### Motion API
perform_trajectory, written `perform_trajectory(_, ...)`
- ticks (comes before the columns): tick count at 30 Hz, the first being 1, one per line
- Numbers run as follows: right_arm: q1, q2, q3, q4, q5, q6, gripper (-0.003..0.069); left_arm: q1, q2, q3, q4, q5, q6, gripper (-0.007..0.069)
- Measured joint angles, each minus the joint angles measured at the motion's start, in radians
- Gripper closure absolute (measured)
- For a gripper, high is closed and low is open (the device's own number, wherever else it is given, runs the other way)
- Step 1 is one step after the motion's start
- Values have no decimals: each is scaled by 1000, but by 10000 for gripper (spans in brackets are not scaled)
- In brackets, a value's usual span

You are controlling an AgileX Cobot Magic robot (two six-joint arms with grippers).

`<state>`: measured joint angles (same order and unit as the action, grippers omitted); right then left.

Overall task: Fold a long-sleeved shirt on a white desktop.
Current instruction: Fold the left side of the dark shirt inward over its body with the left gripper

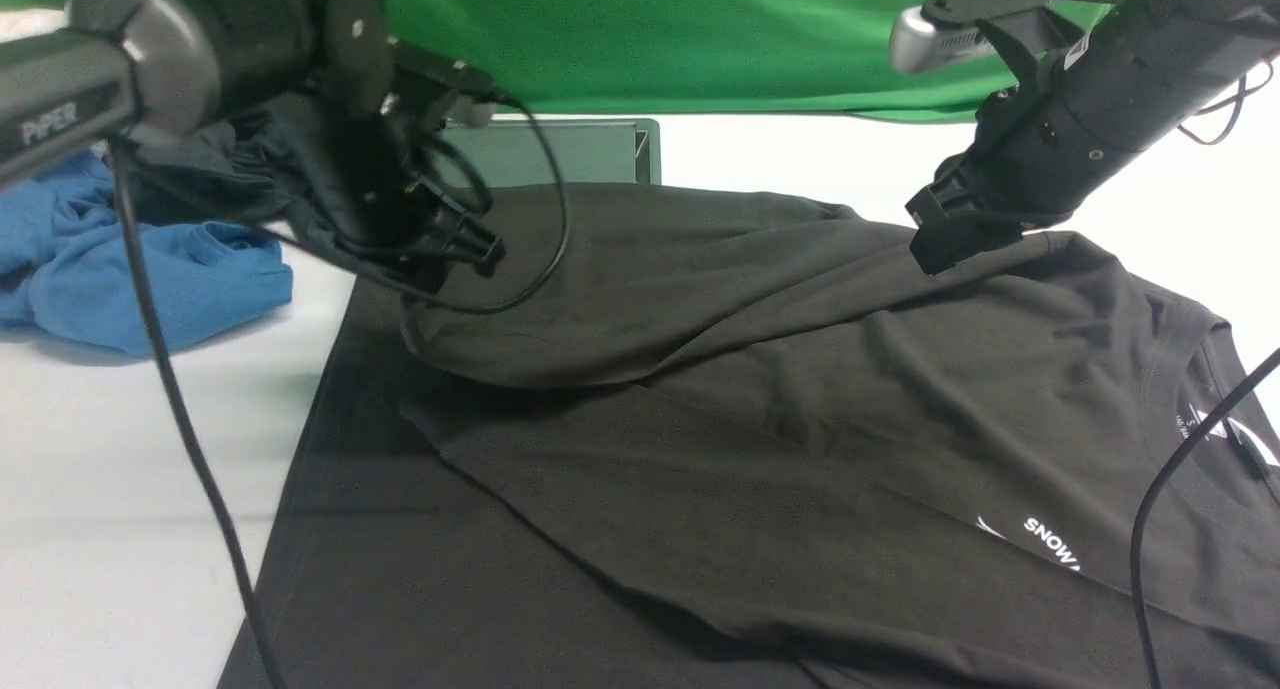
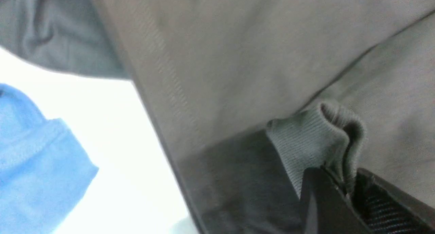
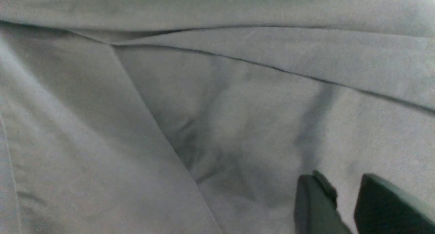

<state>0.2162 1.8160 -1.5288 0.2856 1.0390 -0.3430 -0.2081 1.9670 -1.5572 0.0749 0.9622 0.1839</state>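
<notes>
Front: shirt sprawls over the desk, centre toward 5 o'clock; left gripper at 10 o'clock, right gripper at 2.

Left wrist: fingers pinched on the cuff.

Right wrist: 2 fingers apart over shirt fabric.

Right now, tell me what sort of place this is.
Probably a robot test lab or recording studio: a green cloth backdrop, a plain white table, and two robot arms working over a black shirt, with a blue garment heaped aside.
</notes>
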Motion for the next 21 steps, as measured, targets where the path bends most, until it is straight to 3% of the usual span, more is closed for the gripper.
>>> perform_trajectory(3, 0, 0, 0, 0, 0, 23, 426, 17, 0, 52, 7, -46, 0, 563)
perform_trajectory(11, -11, 21, 0, -14, -58, 141, 270, 41, 2, 66, 28, -114, 0, 540)
perform_trajectory(15, -55, 91, 0, -22, -95, 237, 195, 75, 2, 68, 9, -83, 0, 442)
perform_trajectory(21, -89, 195, 0, -24, -108, 320, 178, 130, 2, 68, 2, -71, 0, 252)
